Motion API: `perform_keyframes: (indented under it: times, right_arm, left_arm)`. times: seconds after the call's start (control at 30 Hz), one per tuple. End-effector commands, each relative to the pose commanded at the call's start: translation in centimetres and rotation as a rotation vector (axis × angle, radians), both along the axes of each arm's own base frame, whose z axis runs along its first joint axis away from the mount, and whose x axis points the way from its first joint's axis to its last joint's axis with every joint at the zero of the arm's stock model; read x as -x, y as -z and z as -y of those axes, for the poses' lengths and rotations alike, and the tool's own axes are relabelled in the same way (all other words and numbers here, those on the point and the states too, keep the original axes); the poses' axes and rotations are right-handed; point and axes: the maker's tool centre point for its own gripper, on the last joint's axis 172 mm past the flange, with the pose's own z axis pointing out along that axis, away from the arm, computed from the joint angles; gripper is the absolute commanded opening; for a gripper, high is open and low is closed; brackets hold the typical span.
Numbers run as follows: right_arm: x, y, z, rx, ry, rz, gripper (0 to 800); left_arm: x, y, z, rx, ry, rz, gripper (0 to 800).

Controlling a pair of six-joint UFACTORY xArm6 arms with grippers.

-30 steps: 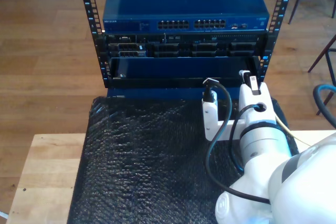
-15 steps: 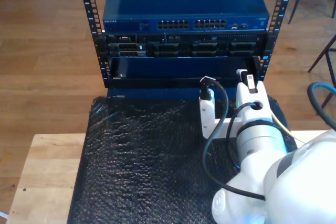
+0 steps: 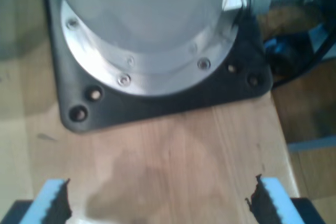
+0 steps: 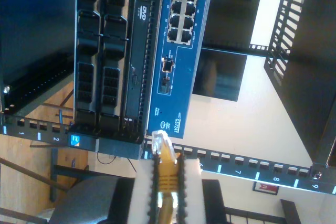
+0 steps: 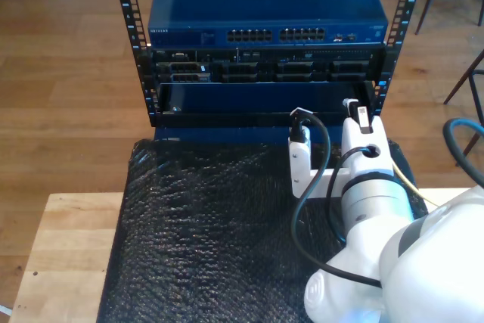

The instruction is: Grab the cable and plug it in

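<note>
My second gripper [image 4: 167,182] is clenching the cable [image 4: 166,174], plug forward, aiming at the switch [image 4: 181,51]; my first gripper [image 3: 157,203] is idling released.

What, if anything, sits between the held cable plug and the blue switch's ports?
Nothing visible. My second hand is shut on the cable, its clear plug pointing toward the blue switch. The ports face it across open air.
</note>
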Motion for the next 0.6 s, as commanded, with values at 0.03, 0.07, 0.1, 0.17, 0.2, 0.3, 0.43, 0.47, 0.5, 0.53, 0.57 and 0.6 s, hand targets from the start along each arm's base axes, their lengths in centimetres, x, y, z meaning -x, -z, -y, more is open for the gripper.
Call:
perform_keyframes:
  times: [0.03, 0.07, 0.1, 0.17, 0.2, 0.3, 0.43, 0.47, 0.5, 0.53, 0.57, 0.6]
  right_arm:
    - [-0.1, -0.1, -0.1, -0.003, 0.0, 0.002, 0]
    - [-0.2, -0.3, -0.2, -0.007, 0.0, 0.007, 0]
    - [-0.4, -0.5, -0.3, -0.01, 0.0, 0.01, 0]
    - [-0.7, -0.3, -0.6, -0.011, 0.0, 0.009, 0]
    - [-0.9, -0.1, -0.8, -0.009, 0.0, 0.008, 0]
    - [-1.4, 0.0, -1.6, -0.011, -0.005, 0.012, 0]
    - [-1.6, 0.3, -2.1, -0.009, -0.01, 0.01, 0]
    - [-1.6, 0.6, -2.1, -0.007, -0.01, 0.005, 0]
    - [-1.8, 0.7, -2.4, -0.005, -0.012, 0.006, 0]
    - [-1.9, 0.8, -2.6, -0.005, -0.014, 0.006, 0]
    - [-2.0, 0.9, -2.8, -0.005, -0.015, 0.006, 0]
    - [-2.2, 1.1, -3.0, -0.004, -0.015, 0.005, 0]
  left_arm:
    - [0.1, 0.6, 0.0, -0.015, 0.001, 0.007, 800]
    - [0.2, 1.1, -0.2, -0.032, 0.003, 0.014, 800]
    - [0.2, 1.5, -0.5, -0.05, 0.003, 0.02, 800]
    - [-0.1, 1.9, -0.7, -0.066, -0.02, 0.035, 800]
    - [-0.3, 1.9, -0.7, -0.064, -0.037, 0.044, 800]
    - [-1.0, 2.1, 0.0, -0.032, -0.06, 0.066, 800]
    - [-1.1, 2.1, 0.0, -0.028, -0.042, 0.08, 800]
    - [-1.1, 2.1, 0.0, -0.028, -0.042, 0.08, 800]
    - [-1.1, 2.1, 0.0, -0.028, -0.042, 0.08, 800]
    - [-1.1, 2.1, 0.0, -0.028, -0.042, 0.08, 800]
    - [-1.1, 2.1, 0.0, -0.028, -0.042, 0.08, 800]
    - [-1.1, 2.1, 0.0, -0.028, -0.044, 0.081, 800]
